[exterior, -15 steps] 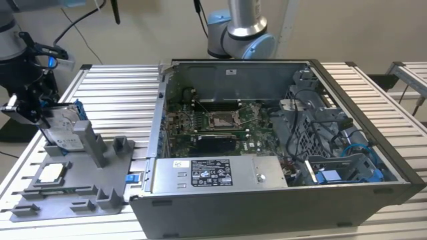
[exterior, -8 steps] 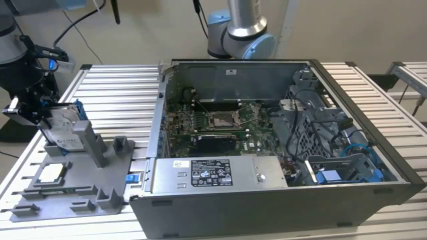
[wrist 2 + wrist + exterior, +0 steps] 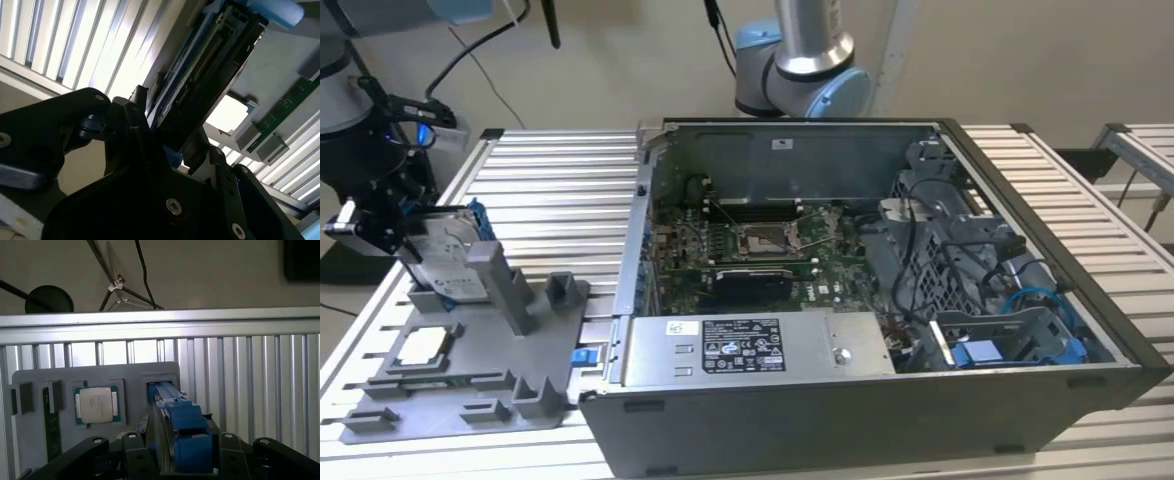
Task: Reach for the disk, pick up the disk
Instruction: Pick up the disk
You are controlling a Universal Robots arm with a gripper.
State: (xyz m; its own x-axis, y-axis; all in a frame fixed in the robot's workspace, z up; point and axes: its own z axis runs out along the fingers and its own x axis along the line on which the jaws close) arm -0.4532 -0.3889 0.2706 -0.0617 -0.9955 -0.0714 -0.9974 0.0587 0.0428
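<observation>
The disk (image 3: pixel 451 262), silver with a white label and a blue frame, stands on edge in a slot of the grey fixture plate (image 3: pixel 480 375) at the exterior view's left. My gripper (image 3: pixel 414 238) reaches in from the left and is at the disk's upper end. In both wrist views the disk (image 3: pixel 210 65) (image 3: pixel 182 422) runs between my two black fingers (image 3: pixel 137 107) (image 3: pixel 134 442), which stand open around it. The gripper (image 3: pixel 167 127) (image 3: pixel 180 442) is open around the disk, whose lower end still sits in the fixture slot.
A square silver chip (image 3: pixel 424 345) (image 3: pixel 96 404) lies in a pocket of the fixture beside the disk. A green memory stick (image 3: pixel 50 432) lies beyond it. The open computer case (image 3: pixel 1067 330), with its grey power-supply box (image 3: pixel 740 345), stands to the exterior view's right on the slatted table (image 3: pixel 547 190).
</observation>
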